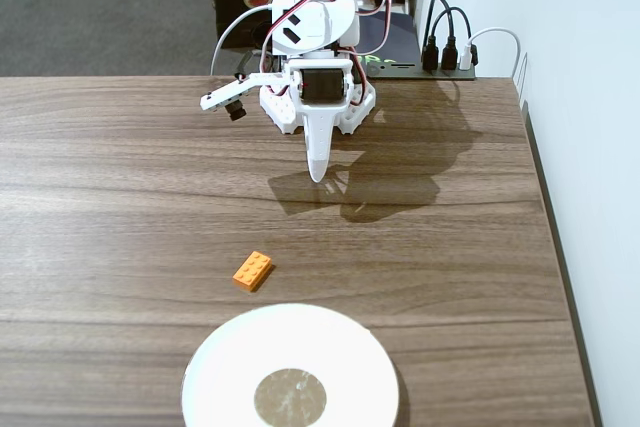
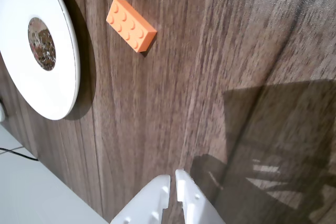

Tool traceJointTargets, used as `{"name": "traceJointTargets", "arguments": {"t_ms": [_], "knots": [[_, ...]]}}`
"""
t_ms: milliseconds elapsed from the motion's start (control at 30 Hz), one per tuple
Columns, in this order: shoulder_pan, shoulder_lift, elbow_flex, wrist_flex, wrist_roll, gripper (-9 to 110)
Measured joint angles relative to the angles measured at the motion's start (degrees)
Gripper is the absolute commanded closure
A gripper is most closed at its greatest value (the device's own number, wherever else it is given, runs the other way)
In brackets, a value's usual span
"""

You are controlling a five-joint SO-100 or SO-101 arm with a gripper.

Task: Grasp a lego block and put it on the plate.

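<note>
The orange lego block (image 1: 252, 270) lies flat on the wooden table, just above the rim of the white plate (image 1: 350, 347) in the fixed view. In the wrist view the lego block (image 2: 131, 24) sits near the top with the plate (image 2: 58, 93) at the left edge. My white gripper (image 1: 318, 175) hangs point-down near the arm's base, well behind the block and above the table. Its two fingers meet at the wrist view's bottom edge, where the gripper (image 2: 174, 175) is shut with nothing in it.
The arm's base (image 1: 320, 97) stands at the table's far edge with a power strip and cables (image 1: 448, 52) behind it. A white wall (image 1: 590, 147) runs along the table's right edge. Bare wood lies between gripper and block.
</note>
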Motion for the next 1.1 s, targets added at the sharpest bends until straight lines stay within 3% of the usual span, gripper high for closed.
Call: {"name": "traceJointTargets", "arguments": {"t_ms": [733,1100], "knots": [[0.09,0.0,0.0,0.0,0.0,101],[3.69,-14.33,-4.92,-5.98,-0.79,101]]}}
